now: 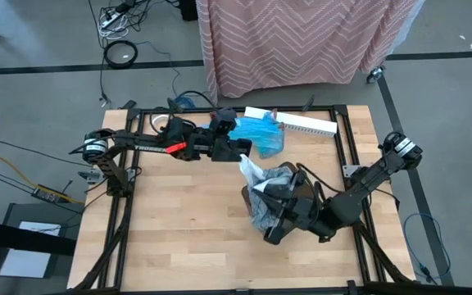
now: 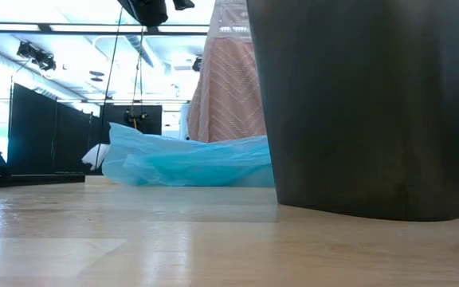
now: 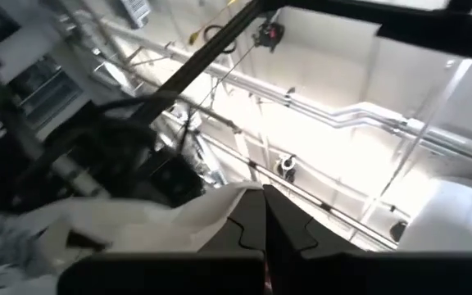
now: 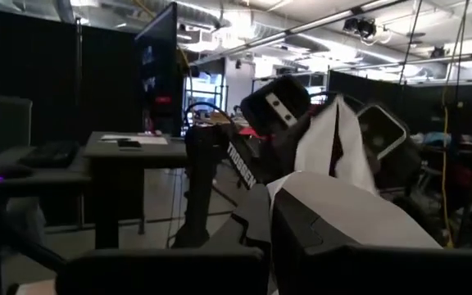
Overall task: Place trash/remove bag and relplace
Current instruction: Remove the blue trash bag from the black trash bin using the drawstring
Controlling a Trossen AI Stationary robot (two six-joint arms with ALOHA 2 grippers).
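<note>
Now both hands pinch wrinkly grey bag [image 1: 262, 190]: left hand [image 1: 242, 158], right hand [image 1: 270, 197].

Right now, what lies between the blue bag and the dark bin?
In the low view, only bare wooden tabletop shows between blue bag and bin; overhead, the grey liner rises there.

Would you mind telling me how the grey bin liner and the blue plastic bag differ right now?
The grey bin liner is pale grey and bunched over the dark bin near the table's middle; the blue plastic bag is bright blue and lies at the far edge. The liner is pinched by the shut left tool and right tool; the blue bag lies slack and unheld. Both are thin, wrinkled plastic.
</note>
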